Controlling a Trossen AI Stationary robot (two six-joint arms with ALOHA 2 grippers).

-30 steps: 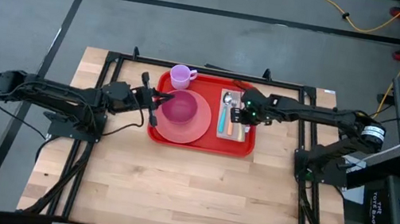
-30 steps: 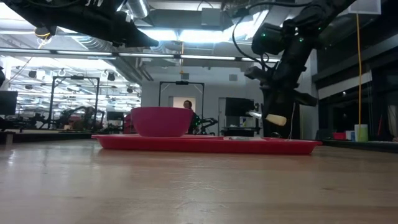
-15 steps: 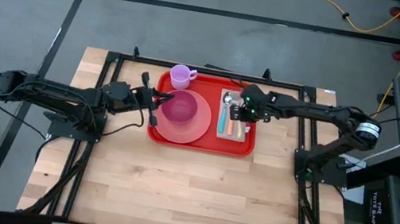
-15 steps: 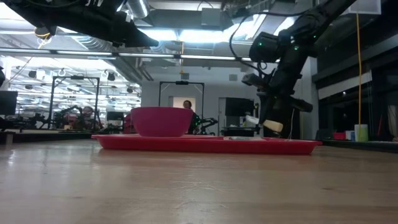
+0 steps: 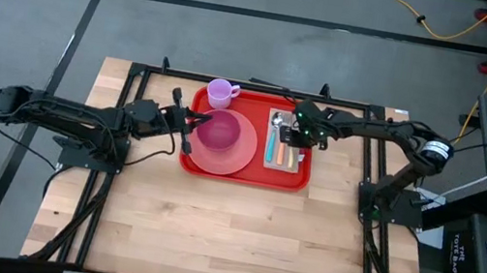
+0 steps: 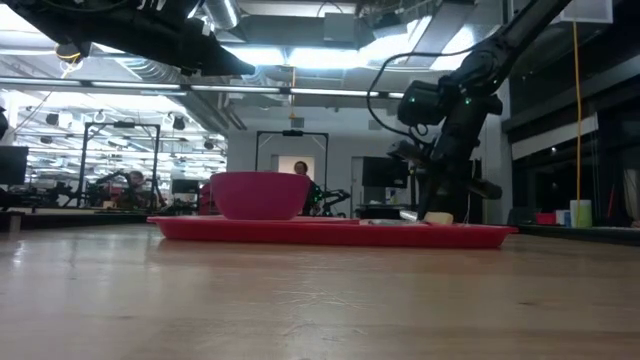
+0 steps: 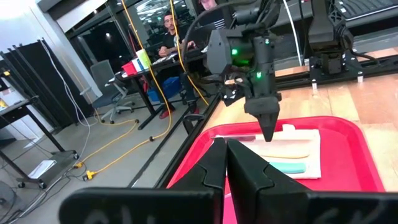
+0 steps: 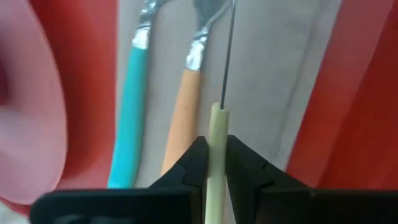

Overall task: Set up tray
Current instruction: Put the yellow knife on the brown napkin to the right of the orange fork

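The red tray (image 5: 245, 171) lies mid-table, carrying a pink plate (image 5: 238, 160) with a magenta bowl (image 5: 221, 133) and, on its right side, a pale napkin (image 5: 294, 162). A teal-handled utensil (image 8: 127, 112) and an orange-handled one (image 8: 180, 118) lie side by side on the napkin (image 8: 273, 74). My right gripper (image 5: 294, 139) stands over the napkin, shut on a cream-handled knife (image 8: 217, 118). My left gripper (image 5: 189, 126) is shut high above the tray's left side; its wrist view shows the fingers (image 7: 225, 155) closed above the red surface. My right gripper pinches the knife's cream handle (image 8: 216, 134) between its two fingers (image 8: 186, 168), coming from above with the fingers across it. The thin blade (image 8: 229, 50) runs on beyond, parallel to the other two utensils. The handle (image 6: 438, 217) sits about at tray-rim height; whether it rests on the napkin I cannot tell. My left gripper's own fingers hide the tray's left rim; they are well clear of it.
A pink cup (image 5: 222, 92) stands by the tray's far left corner. Bare wooden table (image 5: 228, 232) stretches toward the near edge. A black frame (image 5: 141, 69) borders the table. People sit in the room beyond (image 7: 166, 31).
My right gripper has come down toward the napkin with the knife and shifted slightly toward the far edge; the cream handle has sunk from well above the tray to about rim height. It has stayed shut.
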